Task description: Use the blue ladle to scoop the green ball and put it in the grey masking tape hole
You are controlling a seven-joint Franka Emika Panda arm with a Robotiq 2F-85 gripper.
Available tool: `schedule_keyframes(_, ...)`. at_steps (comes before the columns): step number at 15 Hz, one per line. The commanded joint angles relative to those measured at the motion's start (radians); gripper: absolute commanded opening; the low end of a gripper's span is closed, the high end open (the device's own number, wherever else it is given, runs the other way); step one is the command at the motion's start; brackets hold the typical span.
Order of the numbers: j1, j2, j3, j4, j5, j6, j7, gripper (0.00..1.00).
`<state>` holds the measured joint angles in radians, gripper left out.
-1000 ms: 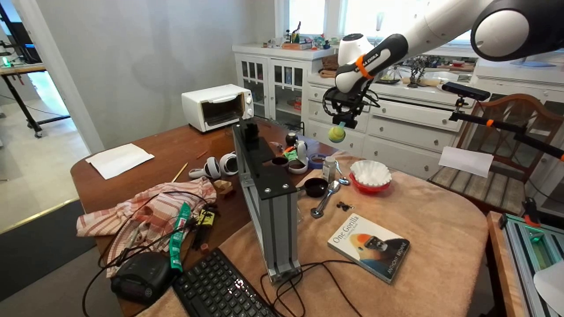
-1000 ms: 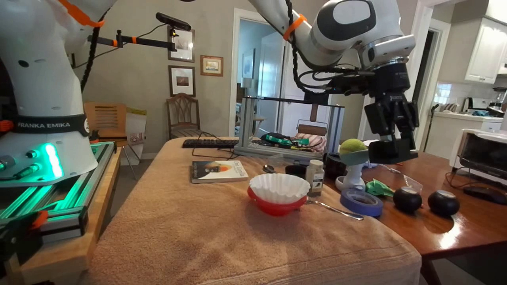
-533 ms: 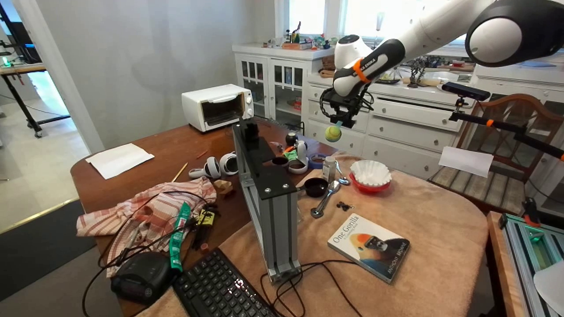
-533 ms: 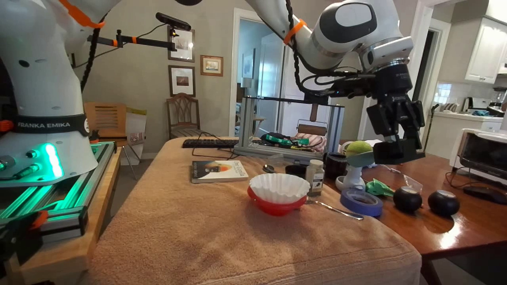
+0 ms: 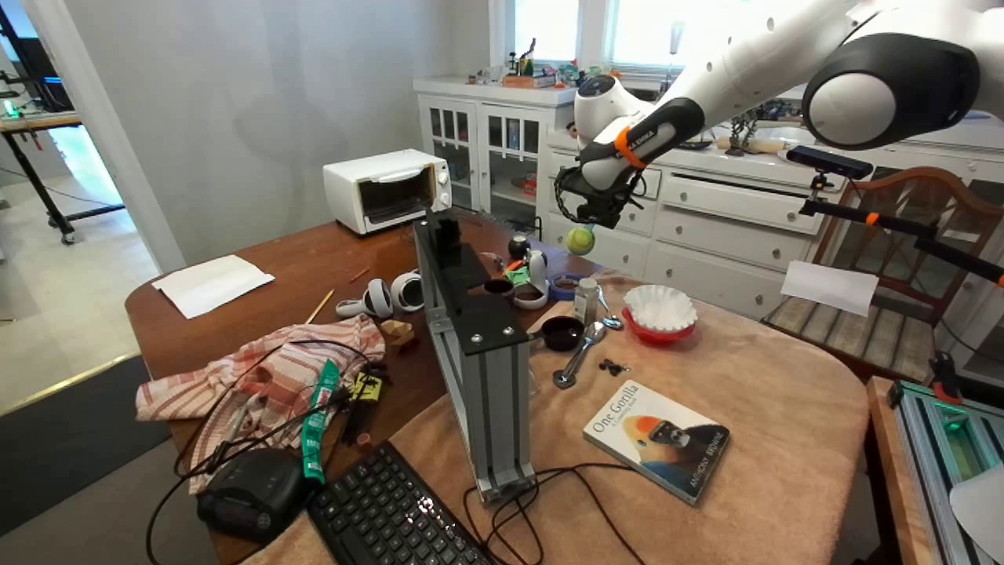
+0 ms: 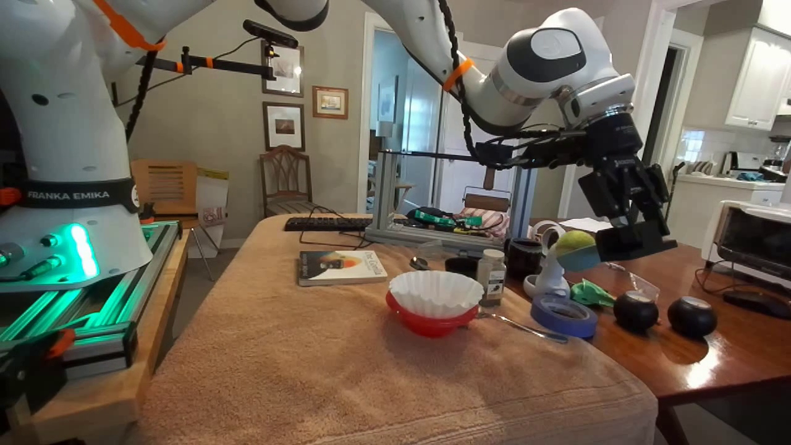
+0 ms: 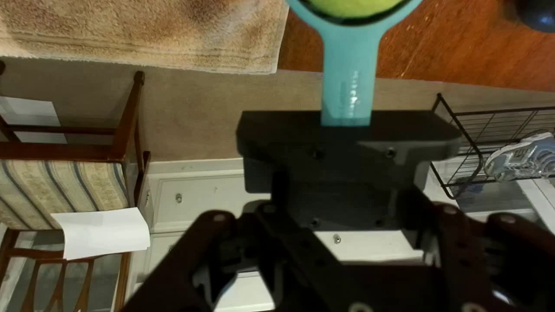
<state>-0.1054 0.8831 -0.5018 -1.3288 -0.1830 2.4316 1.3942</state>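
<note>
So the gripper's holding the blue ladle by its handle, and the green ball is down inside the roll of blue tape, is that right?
Not quite: the green ball isn't there. The wrist view shows it in the cup of the blue ladle, which the gripper does hold by its handle.

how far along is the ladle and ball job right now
The scoop looks done: the green ball sits in the blue ladle. In hand: the end effector grips the ladle's handle, holding it aloft. Left: getting the ball into the tape roll, which lies apart from it and looks blue rather than grey.
</note>
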Motion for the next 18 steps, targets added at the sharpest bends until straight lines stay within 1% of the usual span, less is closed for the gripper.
schedule_keyframes(1,0.013,0.063,-0.035,0.076,-0.059,-0.012,0.072,0.35)
schedule_keyframes(2,0.03,0.076,-0.058,0.081,-0.06,-0.009,0.084,0.35)
schedule_keyframes(9,0.059,0.137,-0.089,0.141,-0.065,-0.027,0.087,0.35)
schedule_keyframes(18,0.094,0.218,-0.144,0.206,-0.063,-0.032,0.126,0.35)
